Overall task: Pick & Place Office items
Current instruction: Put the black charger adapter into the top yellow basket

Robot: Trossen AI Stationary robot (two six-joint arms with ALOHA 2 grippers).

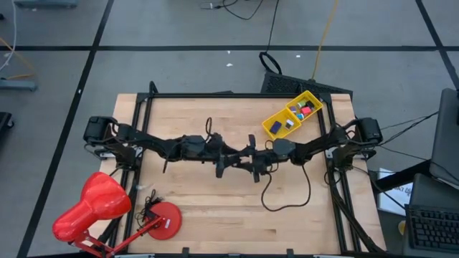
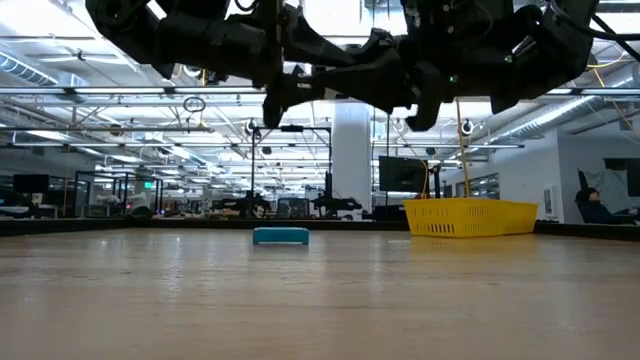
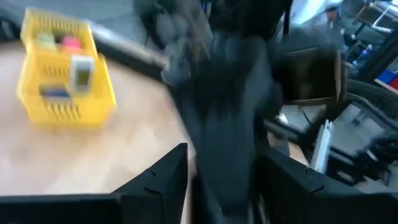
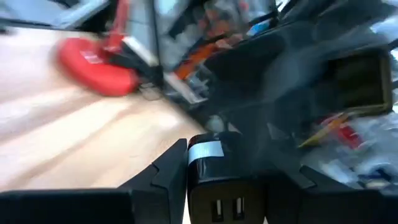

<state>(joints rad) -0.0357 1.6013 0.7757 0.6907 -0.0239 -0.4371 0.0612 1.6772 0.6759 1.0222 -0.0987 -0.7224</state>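
Teal item, yellow tray, red lamp

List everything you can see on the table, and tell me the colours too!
table: one, light wood, under everything
lamp: one, red, near left corner
tray: one, yellow, far right corner
small pieces: at least four, pink, green, blue, white, inside the tray
teal piece: one, flat on the table
cable: one, black, looped right of centre
black block: one, white label, in the right gripper
left gripper: open, mid-table
right gripper: shut, facing it
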